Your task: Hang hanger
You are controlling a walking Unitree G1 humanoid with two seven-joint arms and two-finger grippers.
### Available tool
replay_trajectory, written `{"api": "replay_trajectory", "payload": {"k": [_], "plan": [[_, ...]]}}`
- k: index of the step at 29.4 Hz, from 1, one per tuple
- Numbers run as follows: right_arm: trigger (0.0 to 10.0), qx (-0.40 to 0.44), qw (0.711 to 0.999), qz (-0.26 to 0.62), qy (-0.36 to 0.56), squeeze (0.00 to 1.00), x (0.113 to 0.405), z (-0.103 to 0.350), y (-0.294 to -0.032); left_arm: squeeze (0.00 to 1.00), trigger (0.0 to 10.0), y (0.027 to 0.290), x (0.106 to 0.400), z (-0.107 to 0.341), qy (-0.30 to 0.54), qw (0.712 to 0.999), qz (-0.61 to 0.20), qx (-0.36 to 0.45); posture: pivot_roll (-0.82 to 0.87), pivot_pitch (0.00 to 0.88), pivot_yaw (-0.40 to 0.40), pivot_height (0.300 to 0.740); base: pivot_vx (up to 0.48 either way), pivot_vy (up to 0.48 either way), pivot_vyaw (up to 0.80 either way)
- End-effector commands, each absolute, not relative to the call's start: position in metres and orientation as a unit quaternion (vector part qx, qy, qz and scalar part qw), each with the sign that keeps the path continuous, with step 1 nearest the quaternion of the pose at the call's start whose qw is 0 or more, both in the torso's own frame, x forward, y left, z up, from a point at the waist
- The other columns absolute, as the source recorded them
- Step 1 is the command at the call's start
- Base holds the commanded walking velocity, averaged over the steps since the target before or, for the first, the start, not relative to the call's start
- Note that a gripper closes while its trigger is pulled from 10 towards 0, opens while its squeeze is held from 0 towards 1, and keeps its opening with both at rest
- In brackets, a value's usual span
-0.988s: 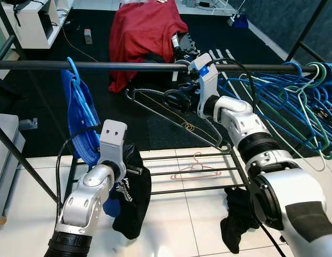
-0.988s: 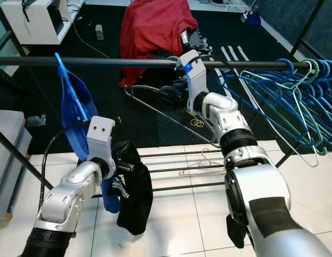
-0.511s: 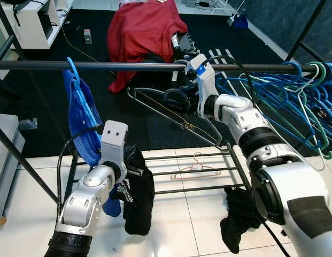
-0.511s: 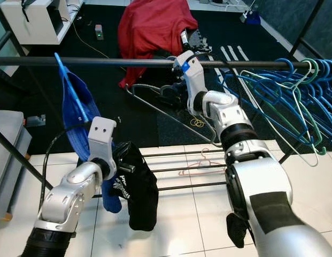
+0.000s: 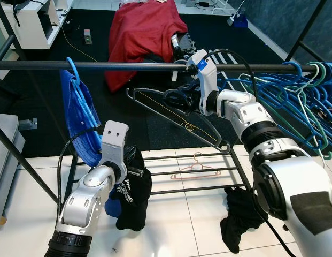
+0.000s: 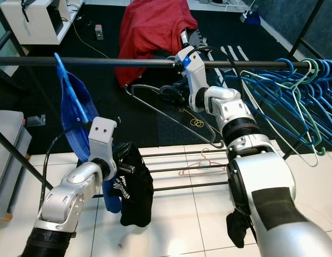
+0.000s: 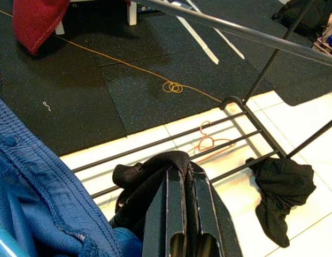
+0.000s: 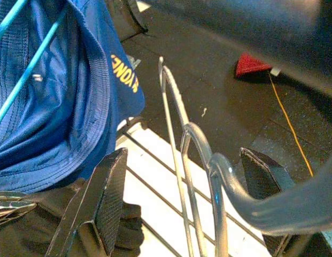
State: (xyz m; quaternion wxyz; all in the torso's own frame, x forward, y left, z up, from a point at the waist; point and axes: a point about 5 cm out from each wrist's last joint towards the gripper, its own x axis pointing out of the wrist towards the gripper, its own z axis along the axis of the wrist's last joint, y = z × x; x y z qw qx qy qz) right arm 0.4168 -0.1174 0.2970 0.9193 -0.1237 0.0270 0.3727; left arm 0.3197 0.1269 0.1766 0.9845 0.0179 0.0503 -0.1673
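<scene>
Right pincer (image 8: 182, 209) sits just under the black rail (image 5: 101, 66), its two fingers (image 8: 104, 201) spread wide apart with the grey wire hanger (image 5: 171, 115) between them. The hanger's hook curves up at the rail, and its frame slants down from there toward the lower bars of the rack (image 5: 192, 171). Left pincer (image 7: 182, 214) is low beside the blue garment (image 5: 80, 123) that hangs from a blue hanger on the rail; its fingers are pressed together on a black garment (image 5: 131, 193) that dangles below it. Blue and green hangers (image 5: 294, 101) crowd the rail's right end. A red cloth (image 5: 141, 37) is draped over a piece of furniture beyond.
</scene>
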Motion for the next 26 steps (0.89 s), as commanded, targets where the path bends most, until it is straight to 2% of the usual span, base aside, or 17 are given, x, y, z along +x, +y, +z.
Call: {"api": "replay_trajectory", "payload": {"k": [1, 5, 6, 7, 8, 10, 11, 12, 15, 16, 26], "plan": [[10.0, -0.126, 0.92, 0.368, 0.036, 0.0, 0.4171, 0.3002, -0.1219, 0.0, 10.0, 0.1257, 0.317, 0.1722, 0.061, 0.982, -0.178, 0.021, -0.07, 0.21, -0.06, 0.74, 0.0, 0.0, 0.0], [10.0, -0.124, 0.92, 0.37, 0.045, 0.0, 0.4171, 0.2997, -0.1215, 0.0, 10.0, 0.1255, 0.3164, 0.1721, 0.061, 0.982, -0.18, 0.022, -0.07, 0.208, -0.062, 0.74, 0.0, 0.0, 0.0], [8.9, -0.124, 0.919, 0.371, 0.046, 0.0, 0.4171, 0.2996, -0.1214, 0.0, 10.0, 0.1257, 0.3164, 0.1722, 0.061, 0.982, -0.18, 0.022, -0.07, 0.207, -0.063, 0.74, 0.0, 0.0, 0.0], [6.6, -0.126, 0.919, 0.37, 0.046, 0.0, 0.4171, 0.2996, -0.1215, 0.0, 10.0, 0.1258, 0.3163, 0.1722, 0.061, 0.982, -0.18, 0.022, -0.07, 0.205, -0.064, 0.74, 0.0, 0.0, 0.0], [4.7, -0.127, 0.919, 0.37, 0.047, 0.0, 0.4171, 0.2997, -0.1215, 0.0, 10.0, 0.1259, 0.3162, 0.1723, 0.061, 0.982, -0.18, 0.022, -0.07, 0.205, -0.064, 0.74, 0.0, 0.0, 0.0], [4.7, -0.128, 0.919, 0.37, 0.047, 0.0, 0.4172, 0.2998, -0.1215, 0.0, 10.0, 0.1258, 0.3161, 0.1723, 0.061, 0.982, -0.18, 0.022, -0.07, 0.205, -0.064, 0.74, 0.0, 0.0, 0.0], [4.2, -0.129, 0.919, 0.37, 0.047, 0.0, 0.4172, 0.2999, -0.1215, 0.0, 10.0, 0.1258, 0.316, 0.1722, 0.061, 0.982, -0.18, 0.022, -0.07, 0.204, -0.063, 0.74, 0.0, 0.0, 0.0], [3.2, -0.13, 0.919, 0.37, 0.047, 0.0, 0.4172, 0.3001, -0.1216, 0.0, 10.0, 0.1256, 0.316, 0.1723, 0.061, 0.981, -0.18, 0.023, -0.07, 0.203, -0.064, 0.74, 0.0, 0.0, 0.0], [3.2, -0.13, 0.919, 0.369, 0.047, 0.0, 0.4172, 0.3003, -0.1217, 0.0, 10.0, 0.1256, 0.316, 0.1723, 0.061, 0.981, -0.18, 0.023, -0.07, 0.203, -0.064, 0.74, 0.0, 0.0, 0.0], [0.3, -0.13, 0.919, 0.37, 0.047, 0.0, 0.4172, 0.3003, -0.1219, 0.0, 10.0, 0.1254, 0.316, 0.1723, 0.061, 0.981, -0.181, 0.022, -0.07, 0.201, -0.063, 0.74, 0.0, 0.0, 0.0], [0.0, -0.128, 0.919, 0.369, 0.052, 0.0, 0.4172, 0.2984, -0.123, 0.0, 10.0, 0.1257, 0.3167, 0.1729, 0.061, 0.981, -0.181, 0.023, -0.07, 0.205, -0.062, 0.74, 0.0, 0.0, 0.0]]}}
